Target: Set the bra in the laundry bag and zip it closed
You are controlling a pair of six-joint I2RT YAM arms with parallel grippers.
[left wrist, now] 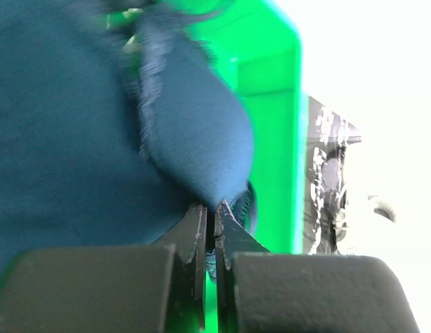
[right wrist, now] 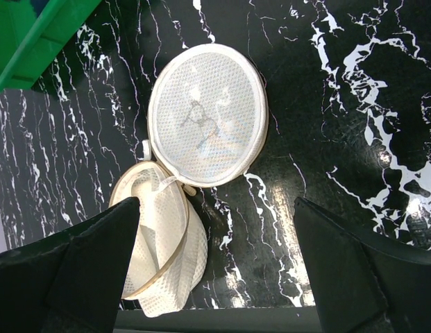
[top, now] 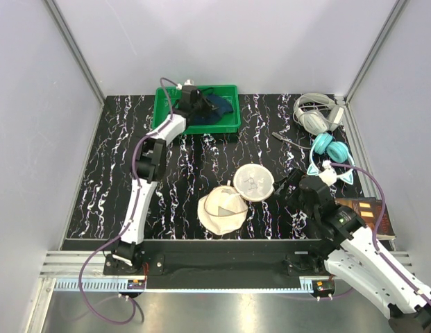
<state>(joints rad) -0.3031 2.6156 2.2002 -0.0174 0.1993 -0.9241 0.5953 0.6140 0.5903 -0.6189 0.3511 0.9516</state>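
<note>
The dark navy bra lies in the green tray at the back. My left gripper is over the tray. In the left wrist view it is shut on an edge of the bra, with blue fabric pinched between the tips. The cream mesh laundry bag lies unzipped near the front middle, with its round lid flipped open beside it. My right gripper is open and empty just right of the lid. In the right wrist view it hovers above the bag and lid.
Teal headphones and grey headphones lie at the back right. A dark book sits at the right front edge, beside my right arm. A tray corner shows in the right wrist view. White walls enclose the table.
</note>
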